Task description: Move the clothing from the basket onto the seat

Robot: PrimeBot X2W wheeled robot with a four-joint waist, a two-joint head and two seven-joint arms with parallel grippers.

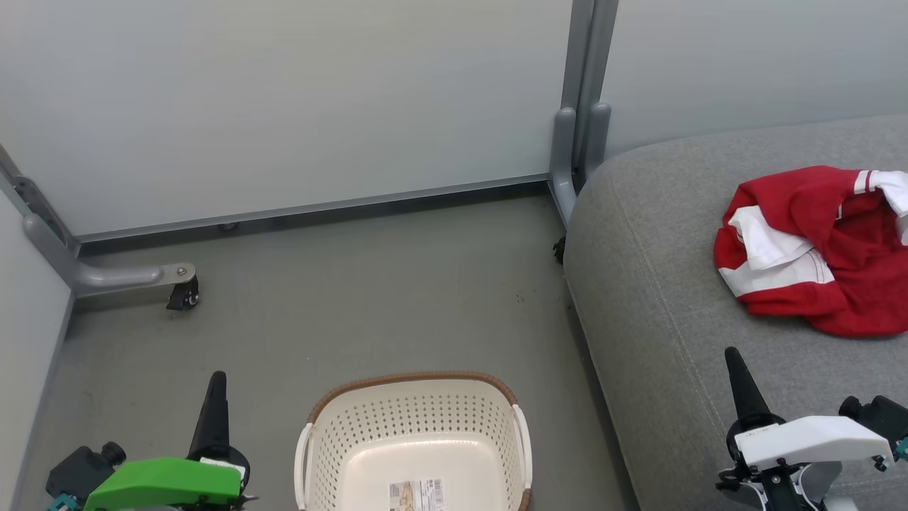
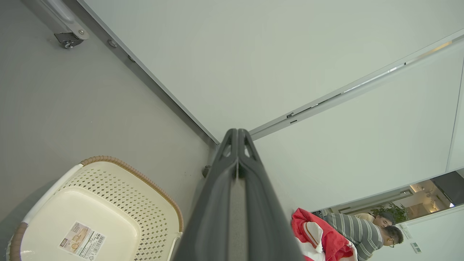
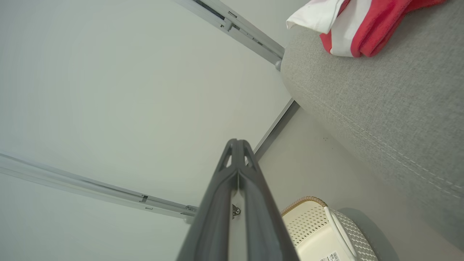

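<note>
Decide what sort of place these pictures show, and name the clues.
Probably a partitioned-off test bay in an office or lab, not a home: pale partition panels on a castor foot, a grey floor, and a grey seat with the clothing on it.

Head view: basket (image 1: 415, 419) is getting cut off by the near edge, and its label (image 1: 417, 495) print is coming out too small to read. Clothing (image 1: 809, 248) is running off the right edge. The seat (image 1: 660, 298) is running off the right and near edges. Left wrist view: left pincer (image 2: 237, 132) is hiding part of the clothing. Two people (image 2: 362, 230) far off are showing small and are partly cropped.
</note>
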